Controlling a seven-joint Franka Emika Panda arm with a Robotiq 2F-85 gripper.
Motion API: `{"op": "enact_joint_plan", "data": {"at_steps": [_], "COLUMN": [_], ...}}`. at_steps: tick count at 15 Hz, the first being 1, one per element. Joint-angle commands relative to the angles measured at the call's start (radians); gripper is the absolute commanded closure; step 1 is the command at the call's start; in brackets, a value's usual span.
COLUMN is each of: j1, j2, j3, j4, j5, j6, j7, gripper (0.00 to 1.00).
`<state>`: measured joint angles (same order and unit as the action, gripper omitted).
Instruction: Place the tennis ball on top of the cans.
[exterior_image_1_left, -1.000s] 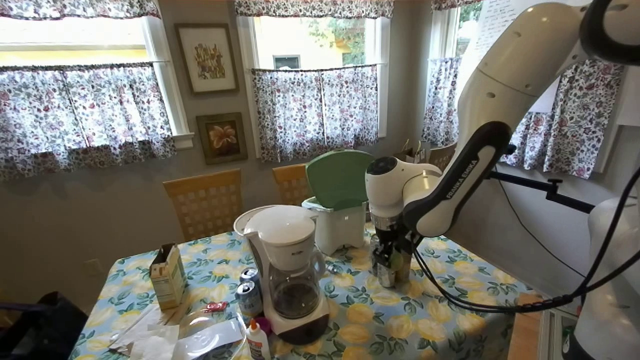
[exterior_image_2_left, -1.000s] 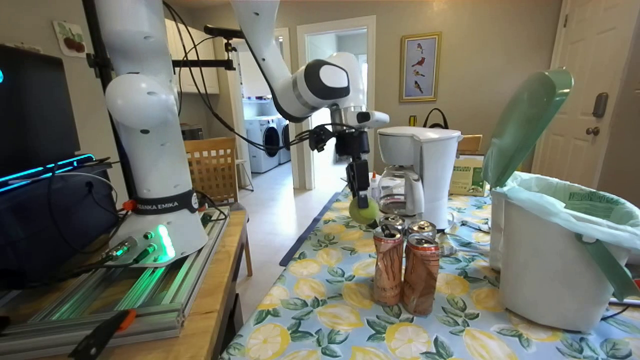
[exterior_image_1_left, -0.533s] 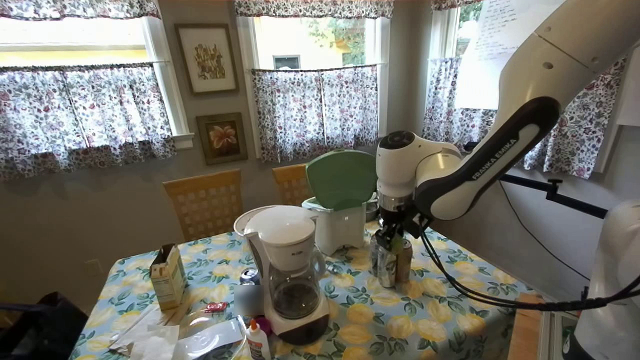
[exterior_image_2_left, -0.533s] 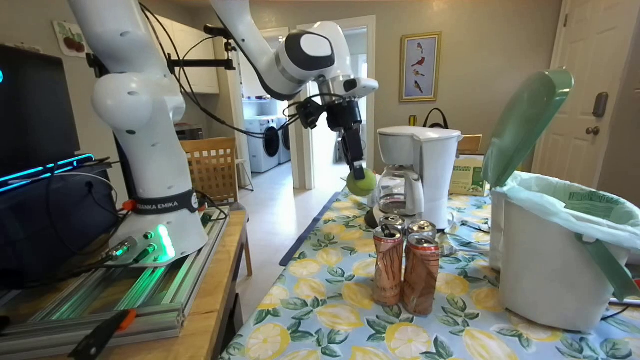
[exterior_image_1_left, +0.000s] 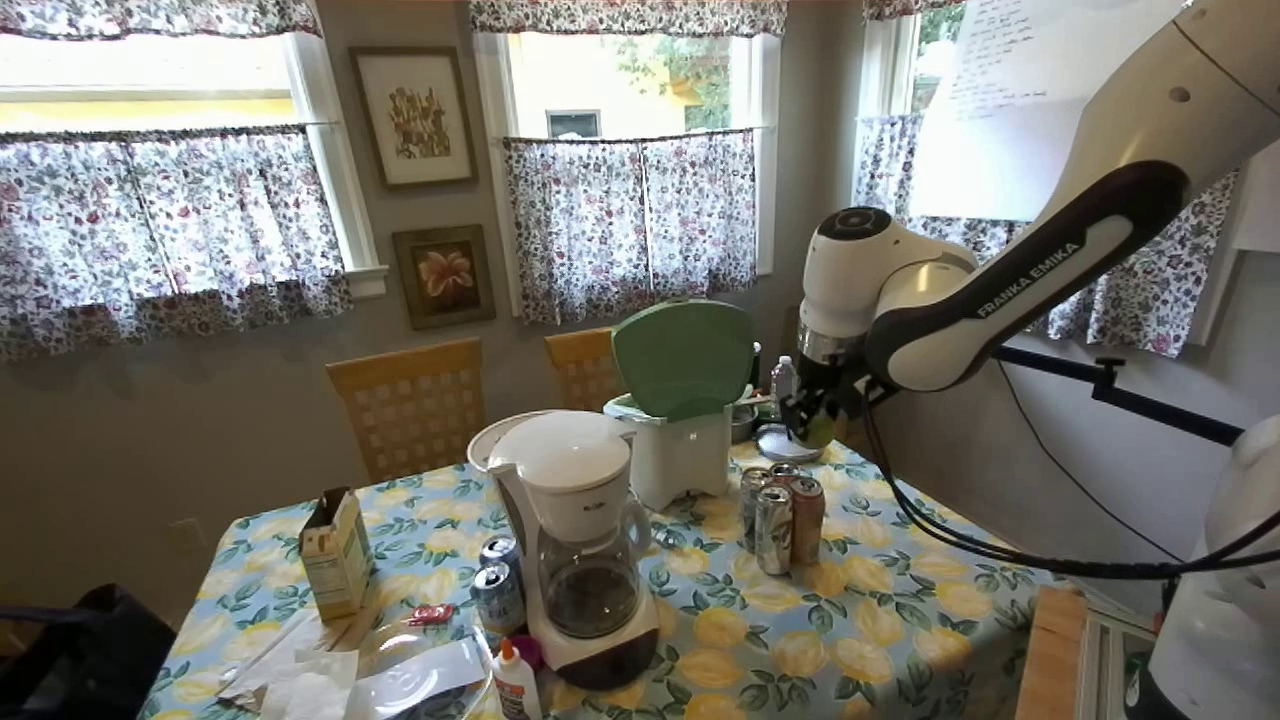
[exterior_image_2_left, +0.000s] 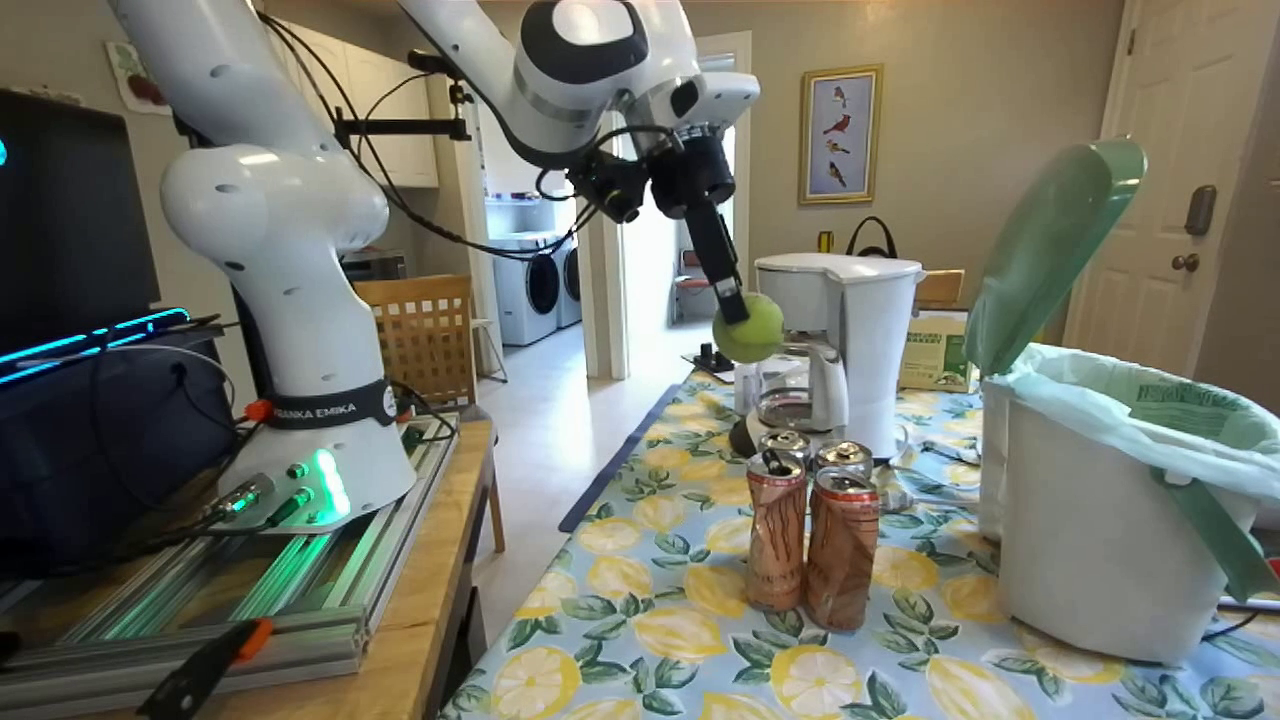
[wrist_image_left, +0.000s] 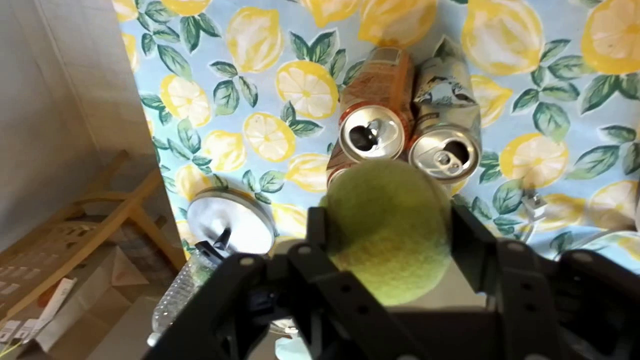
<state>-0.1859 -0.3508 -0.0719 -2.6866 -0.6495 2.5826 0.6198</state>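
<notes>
Because the gripper (wrist_image_left: 388, 230) has the tennis ball (exterior_image_2_left: 750, 330) pinched between its fingers, which stand only as far apart as the ball is wide, the step in hand is probably lining it up over the cans (exterior_image_1_left: 778, 525). The next move likely calls for centring, a slow descent until it rests among the rims, then letting go. The ball sits at the fingertips, higher than the cans and apart from them; whether it is squarely above them is unclear. Below, all four stand upright, close together, on the lemon-print tablecloth (exterior_image_2_left: 700, 545).
</notes>
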Motion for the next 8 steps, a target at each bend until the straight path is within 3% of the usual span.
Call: {"op": "enact_joint_plan", "data": {"at_steps": [1, 8], "j1": [-0.086, -0.182], "j2": [-0.068, -0.092], "j3": [0.037, 0.099], "j4": [-0.027, -0.013], "j5": [-0.023, -0.016], "j6": [0.069, 0.165], "j7": [0.032, 0.028], "gripper": [0.62, 0.62]}}
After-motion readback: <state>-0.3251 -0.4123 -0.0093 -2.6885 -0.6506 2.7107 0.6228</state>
